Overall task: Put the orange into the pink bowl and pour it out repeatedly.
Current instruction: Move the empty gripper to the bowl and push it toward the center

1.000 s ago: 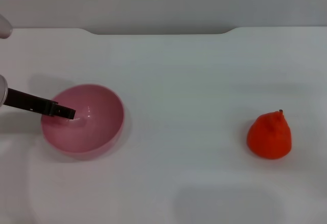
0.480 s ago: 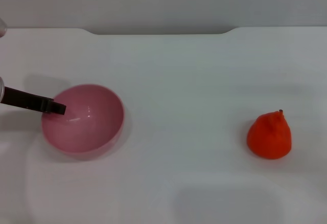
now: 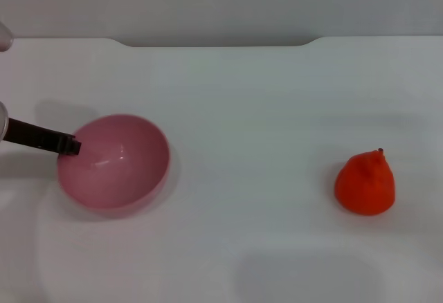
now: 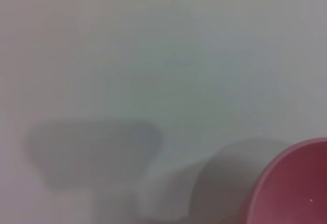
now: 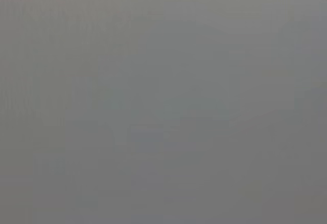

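**Bowl empty, orange waiting out wide**

Here is the pink bowl (image 3: pixel 114 163), upright on the white table (image 3: pixel 242 109), sitting out at 9 o'clock from table centre, and nothing in it. The left gripper (image 3: pixel 71 147) reaches in from the table's 9 o'clock edge, 1 dark finger tip at the bowl's near-left rim; whether the jaws are parted or pinched on the wall, I cannot tell from here. The left wrist view catches only a curve of pink rim and bare table.

Over at 3 o'clock, well apart from the bowl, the orange (image 3: pixel 365 182) stands on its broad base, tapered top and tiny stem pointing up. No right gripper anywhere in view; its wrist camera shows blank grey.

Handling call: that fruit looks light and firm, with dimpled matte skin that should give decent friction. Best hold is likely across the wide belly, not the narrow top, where fingers could slide off. The bowl looks glossy and thin, probably slippery and prone to skate or tip when nudged.
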